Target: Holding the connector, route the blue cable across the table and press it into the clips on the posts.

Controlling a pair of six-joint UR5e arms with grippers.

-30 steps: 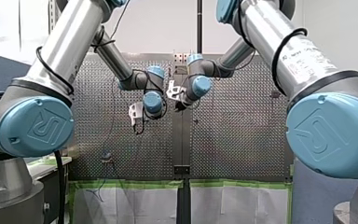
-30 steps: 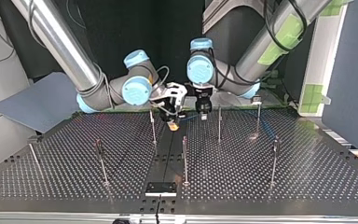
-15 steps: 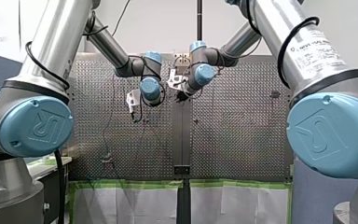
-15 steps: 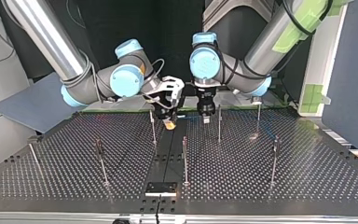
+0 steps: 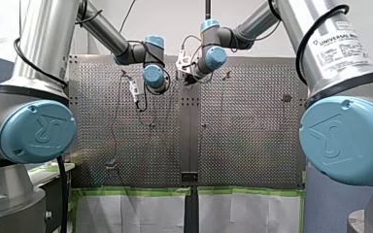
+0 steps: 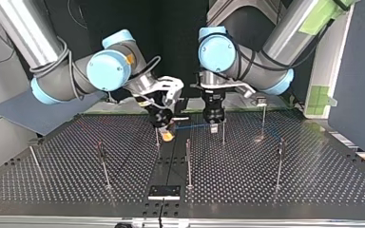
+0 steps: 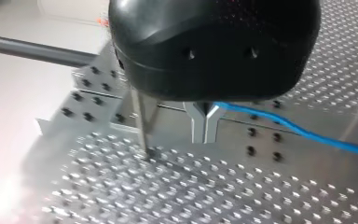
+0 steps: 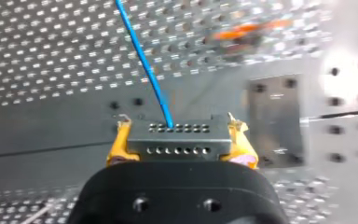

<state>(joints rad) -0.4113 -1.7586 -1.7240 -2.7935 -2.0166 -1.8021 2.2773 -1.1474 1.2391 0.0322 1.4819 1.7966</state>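
Blue cable shows in the top view as a short, nearly level line just below the frame's middle. It runs from my right gripper at its left end to my left gripper at its right end. Both grippers hang high over the far part of the table. Each is close beside one of the thin upright posts.

In the front view my left gripper sits upper left of centre and my right gripper just right of it. Their fingers are too small there to read.

In the left wrist view my left gripper has its metal fingers drawn together. The cable leaves the fork between them and trails off over the table. A post stands just beside the fingers.

In the right wrist view my right gripper is clamped on the connector with a yellow pad at each end. The cable rises from the connector's middle and runs away ahead of the gripper.
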